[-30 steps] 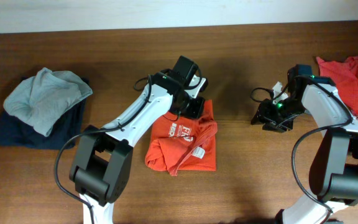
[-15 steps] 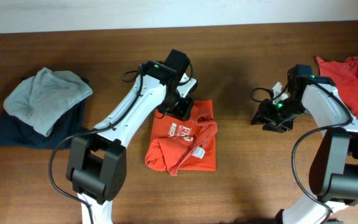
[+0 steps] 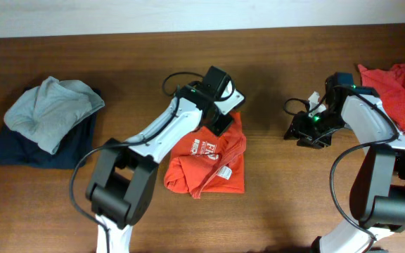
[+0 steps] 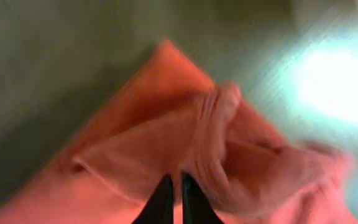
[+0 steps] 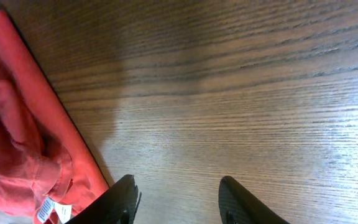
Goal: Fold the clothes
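Overhead, T-shirt: an orange-red T-shirt (image 3: 206,158) lay roughly folded mid-table, white print up, its far right corner under the left arm's tip.
Overhead, left gripper: the left gripper (image 3: 220,123) was just above that far edge of the cloth; its jaws could not be read from above.
Overhead, right gripper: the right gripper (image 3: 304,133) sat low over bare table (image 3: 188,49), well to the right of the shirt, touching no garment.
Overhead, other cloth: a red heap (image 3: 399,88) lay at the far right edge, and a grey and navy pile (image 3: 48,116) at the left.
Left wrist, claw: blurred; the left gripper (image 4: 174,202) had its two fingers nearly together with only a slit between, right at a raised ridge of the T-shirt (image 4: 135,143). Whether cloth was pinched between them I could not tell.
Right wrist, claw: the right gripper (image 5: 176,186) stood about half open with nothing between the fingers, only wood below.
Right wrist, shirt: the T-shirt (image 5: 17,137) showed at the left edge, hem rumpled, a white label (image 5: 48,211) poking out.
Handling: probably light, soft, limp cotton; it would sag and slide on the smooth wood rather than hold a crease.
Where to grip: likely a corner or doubled hem, pinching all layers, with the other claw pinning or lifting the opposite corner.
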`<state>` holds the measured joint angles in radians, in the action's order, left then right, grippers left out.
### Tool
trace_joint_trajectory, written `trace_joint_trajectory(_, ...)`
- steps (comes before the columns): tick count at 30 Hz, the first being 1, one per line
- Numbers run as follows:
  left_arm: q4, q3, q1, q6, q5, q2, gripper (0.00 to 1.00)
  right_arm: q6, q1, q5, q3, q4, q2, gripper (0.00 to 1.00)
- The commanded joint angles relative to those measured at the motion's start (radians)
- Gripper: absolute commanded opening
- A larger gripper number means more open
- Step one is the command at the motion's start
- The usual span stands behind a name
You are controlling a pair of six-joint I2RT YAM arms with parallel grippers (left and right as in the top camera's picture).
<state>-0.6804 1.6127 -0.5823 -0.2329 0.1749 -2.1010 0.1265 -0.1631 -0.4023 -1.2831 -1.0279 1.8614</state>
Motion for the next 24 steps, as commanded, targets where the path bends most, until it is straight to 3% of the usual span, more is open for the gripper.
trace_joint_trajectory(1, 0.068, 0.016, 0.0, -0.005, -0.006, -0.026, 0.06, -0.007, 0.0, -0.006, -0.013, -0.001, -0.023, 0.48)
trace_joint_trajectory(4, 0.047, 0.129, 0.0, 0.004, 0.008, -0.025, 0.07, -0.007, 0.0, -0.006, -0.013, -0.002, -0.023, 0.48)
trace_joint_trajectory(6, -0.014, 0.217, 0.002, 0.004, -0.013, -0.025, 0.14, -0.007, 0.0, -0.006, -0.013, -0.005, -0.023, 0.48)
trace_joint_trajectory(10, -0.229, 0.412, 0.002, 0.004, -0.144, -0.025, 0.5, -0.007, 0.0, -0.006, -0.013, -0.018, -0.023, 0.48)
trace_joint_trajectory(11, -0.284, 0.45, 0.002, 0.004, -0.182, -0.025, 0.52, -0.007, 0.0, -0.006, -0.013, -0.022, -0.023, 0.48)
trace_joint_trajectory(13, -0.397, 0.521, 0.002, 0.004, -0.266, -0.025, 0.53, -0.032, 0.0, -0.035, -0.013, -0.036, -0.023, 0.48)
trace_joint_trajectory(15, -0.541, 0.602, 0.003, 0.051, -0.386, -0.025, 0.53, -0.181, 0.013, -0.185, -0.013, -0.061, -0.023, 0.48)
trace_joint_trajectory(16, -0.593, 0.632, 0.005, 0.098, -0.444, -0.025, 0.52, -0.215, 0.021, -0.242, -0.013, -0.073, -0.023, 0.55)
trace_joint_trajectory(18, -0.687, 0.696, 0.017, 0.189, -0.538, -0.025, 0.45, -0.247, 0.051, -0.323, -0.013, -0.097, -0.023, 0.58)
trace_joint_trajectory(24, -0.89, 0.94, 0.102, 0.275, -0.587, -0.023, 0.44, -0.224, 0.267, -0.347, -0.013, -0.158, -0.023, 0.6)
